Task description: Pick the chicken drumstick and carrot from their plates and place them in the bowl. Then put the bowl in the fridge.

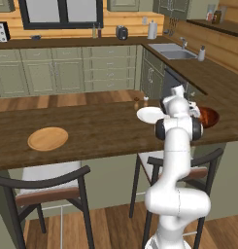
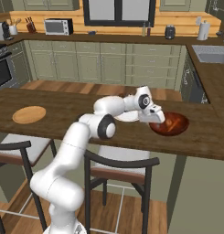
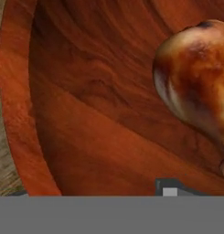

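Note:
The reddish-brown bowl (image 2: 176, 129) stands on the wooden counter's right part, also shown as the bowl (image 1: 210, 118). My gripper (image 2: 155, 119) hangs low over its left rim, open, one fingertip (image 3: 170, 188) inside the bowl and the other outside the wall. The chicken drumstick (image 3: 195, 73) lies in the bowl (image 3: 86, 114), to the right of my fingers and apart from them. An orange sliver beside it looks like the carrot (image 2: 175, 122). The white plate (image 1: 148, 115) and the wooden plate (image 1: 47, 139) are bare. The fridge is out of view.
Two dark chairs (image 1: 52, 187) stand under the counter's (image 1: 101, 131) near edge. Green cabinets (image 1: 67, 68), a sink (image 1: 171, 50) and a microwave (image 2: 58, 26) line the back and right walls.

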You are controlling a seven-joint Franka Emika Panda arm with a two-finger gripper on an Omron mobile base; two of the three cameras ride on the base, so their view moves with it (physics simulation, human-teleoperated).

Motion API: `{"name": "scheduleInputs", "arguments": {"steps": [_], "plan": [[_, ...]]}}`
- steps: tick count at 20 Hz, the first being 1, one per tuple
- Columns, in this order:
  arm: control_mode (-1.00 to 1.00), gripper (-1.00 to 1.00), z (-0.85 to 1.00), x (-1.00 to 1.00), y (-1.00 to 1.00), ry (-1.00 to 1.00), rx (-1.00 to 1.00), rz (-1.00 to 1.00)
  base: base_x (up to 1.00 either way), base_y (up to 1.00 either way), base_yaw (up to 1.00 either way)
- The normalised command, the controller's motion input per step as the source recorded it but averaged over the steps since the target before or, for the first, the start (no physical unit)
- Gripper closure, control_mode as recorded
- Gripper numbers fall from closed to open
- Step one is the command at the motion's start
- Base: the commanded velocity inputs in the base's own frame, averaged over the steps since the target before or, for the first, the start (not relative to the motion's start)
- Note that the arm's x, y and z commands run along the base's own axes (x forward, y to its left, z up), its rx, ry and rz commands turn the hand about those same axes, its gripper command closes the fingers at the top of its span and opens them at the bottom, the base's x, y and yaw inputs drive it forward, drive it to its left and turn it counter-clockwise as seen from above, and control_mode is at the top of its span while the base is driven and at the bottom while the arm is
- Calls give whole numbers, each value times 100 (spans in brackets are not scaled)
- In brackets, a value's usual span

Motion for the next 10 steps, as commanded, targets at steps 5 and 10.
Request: {"name": "scheduleInputs", "arguments": {"steps": [5, 10], "plan": [[-100, 100, 0, -1, 0, 0, 0, 0, 0, 0, 0], [-100, 100, 42, -46, 22, 0, 0, 1, 0, 0, 0]]}}
